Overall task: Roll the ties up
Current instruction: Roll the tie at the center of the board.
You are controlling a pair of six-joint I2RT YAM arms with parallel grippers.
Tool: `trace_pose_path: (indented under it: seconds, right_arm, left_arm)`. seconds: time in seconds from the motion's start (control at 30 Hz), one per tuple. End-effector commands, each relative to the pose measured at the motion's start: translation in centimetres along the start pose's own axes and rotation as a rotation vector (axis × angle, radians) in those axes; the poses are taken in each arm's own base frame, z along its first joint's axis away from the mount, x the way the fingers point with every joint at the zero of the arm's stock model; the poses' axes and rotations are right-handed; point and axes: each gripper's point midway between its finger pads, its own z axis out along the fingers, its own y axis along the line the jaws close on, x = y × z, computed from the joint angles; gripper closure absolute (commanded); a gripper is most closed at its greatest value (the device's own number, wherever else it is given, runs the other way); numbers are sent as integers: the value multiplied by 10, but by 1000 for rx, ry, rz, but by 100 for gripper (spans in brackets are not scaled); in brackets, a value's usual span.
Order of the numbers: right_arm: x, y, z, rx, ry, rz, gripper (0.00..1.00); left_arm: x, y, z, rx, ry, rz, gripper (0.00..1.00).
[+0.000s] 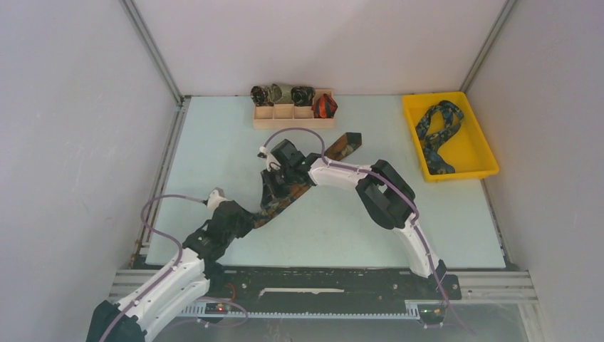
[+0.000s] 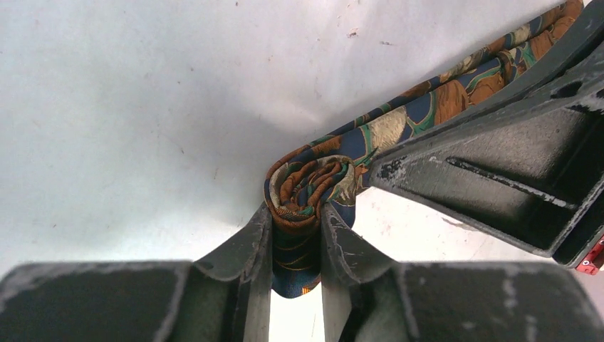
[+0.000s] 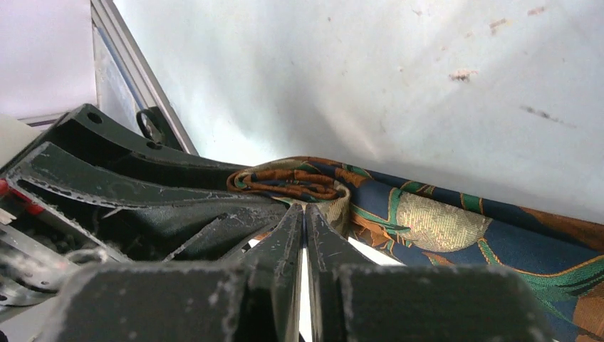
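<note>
So the brown-orange-green tie [image 1: 345,145] is lying slantwise on the table just in front of the wooden tray [image 1: 292,122], and the end farthest from the tray is wound into a small roll [image 2: 308,187]. The left gripper [image 2: 295,217] is pinched narrow on that roll. The right gripper [image 3: 305,214] is squeezed together, with its tips right up against it.

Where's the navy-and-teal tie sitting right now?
In the top view, the navy-and-teal tie lies loose and unrolled in the yellow tray at the far right, to the right of the wooden organizer.

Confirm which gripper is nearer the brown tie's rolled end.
Left. The left gripper clamps the rolled end between its jaws; the right gripper, shut, sits just beside it.
</note>
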Motion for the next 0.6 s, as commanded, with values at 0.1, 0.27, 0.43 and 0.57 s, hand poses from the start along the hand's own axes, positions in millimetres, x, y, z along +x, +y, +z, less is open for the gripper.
trace_pose_path:
  seconds: [0.1,0.27,0.43,0.57]
  right_arm:
    - [-10,24,2,-14,-25,-33,93]
    - [-4,23,6,-4,-16,-37,93]
    - [0,22,10,9,-11,-39,94]
    - [2,21,14,18,-9,-36,94]
  left_arm:
    - [-13,-1,-13,-72,-12,-4,98]
    - [-15,-3,-16,-95,-2,5,100]
    - [-18,-3,-17,-120,3,15,100]
    - [-23,-2,-20,-142,-4,18,100]
